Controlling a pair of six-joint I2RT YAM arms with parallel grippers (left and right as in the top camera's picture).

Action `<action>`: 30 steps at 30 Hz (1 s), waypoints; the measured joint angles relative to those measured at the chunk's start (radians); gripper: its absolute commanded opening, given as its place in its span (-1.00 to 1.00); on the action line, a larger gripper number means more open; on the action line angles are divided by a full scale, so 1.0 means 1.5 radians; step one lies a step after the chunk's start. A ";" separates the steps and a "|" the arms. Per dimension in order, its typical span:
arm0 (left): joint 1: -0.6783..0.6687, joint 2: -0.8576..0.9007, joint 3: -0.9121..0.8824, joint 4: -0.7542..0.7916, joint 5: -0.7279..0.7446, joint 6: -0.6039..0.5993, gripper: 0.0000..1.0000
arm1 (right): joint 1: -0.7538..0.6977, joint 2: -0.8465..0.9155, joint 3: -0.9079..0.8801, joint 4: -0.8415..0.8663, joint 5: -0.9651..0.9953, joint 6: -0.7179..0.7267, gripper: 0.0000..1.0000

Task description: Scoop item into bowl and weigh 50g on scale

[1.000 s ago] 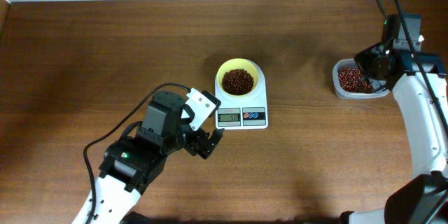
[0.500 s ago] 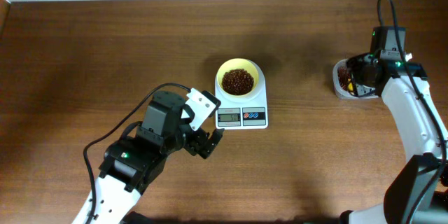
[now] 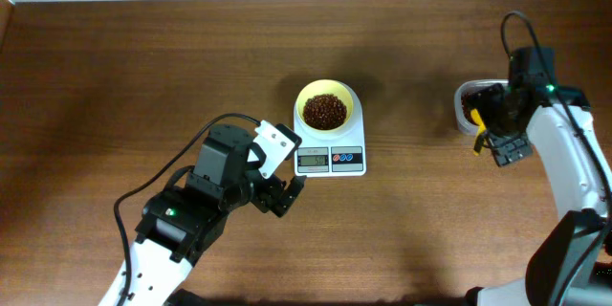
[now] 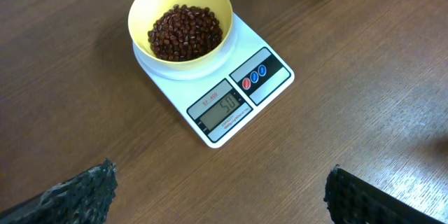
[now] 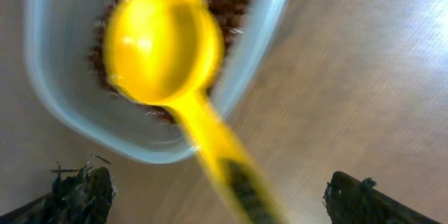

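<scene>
Yellow bowl (image 4: 143,3) of beans (image 4: 185,33) sits on the scale (image 4: 225,87), showing 50. The left fingers (image 4: 78,193) gape wide; the right fingers (image 5: 75,193) too, a spoon (image 5: 162,42) lying over the tub (image 5: 42,77).

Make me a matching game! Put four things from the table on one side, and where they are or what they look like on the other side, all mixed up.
Things:
1. bowl
2. scale
3. spoon
4. clear container

Clues:
A. sits on the scale, beans inside
B. stands apart from the scale, beans inside
C. white, with a red button and two blue buttons
D. long handle, nothing in its scoop

Pairs: 1-A, 2-C, 3-D, 4-B
</scene>
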 measured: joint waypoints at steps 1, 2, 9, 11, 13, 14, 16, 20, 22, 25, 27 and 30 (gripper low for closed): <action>0.000 0.000 0.000 0.000 0.000 0.000 0.98 | -0.021 0.000 0.000 -0.019 -0.004 -0.022 0.98; 0.000 0.000 0.000 0.000 0.000 0.000 0.98 | -0.040 0.000 -0.001 -0.022 -0.006 -0.041 0.98; 0.000 0.000 0.000 0.000 0.000 0.000 0.98 | -0.126 -0.024 0.050 -0.026 -0.056 -0.215 0.97; 0.000 0.000 0.000 0.000 0.000 0.000 0.98 | -0.133 -0.031 0.122 -0.036 -0.119 -0.329 0.98; 0.000 0.000 0.000 0.000 0.000 0.000 0.98 | -0.133 -0.033 0.176 -0.098 -0.175 -0.421 0.98; 0.000 0.000 0.000 0.000 0.000 0.000 0.98 | -0.135 -0.034 0.199 -0.124 -0.195 -0.452 0.97; 0.000 0.000 0.000 0.001 0.000 0.000 0.98 | -0.137 -0.035 0.256 -0.226 -0.224 -0.524 0.98; 0.000 0.000 0.000 0.001 0.000 0.000 0.98 | -0.139 -0.042 0.363 -0.375 -0.220 -0.665 0.97; 0.000 0.000 0.000 0.000 0.000 0.000 0.98 | -0.139 -0.042 0.371 -0.396 -0.208 -0.712 0.97; 0.000 0.000 0.000 0.000 0.000 0.000 0.98 | -0.139 -0.042 0.371 -0.407 -0.190 -0.774 0.97; 0.000 0.000 0.000 0.000 0.000 0.000 0.98 | -0.139 -0.042 0.371 -0.401 -0.175 -0.794 0.97; 0.000 0.000 0.000 0.000 0.000 0.000 0.98 | -0.139 -0.042 0.371 -0.399 -0.170 -0.801 0.98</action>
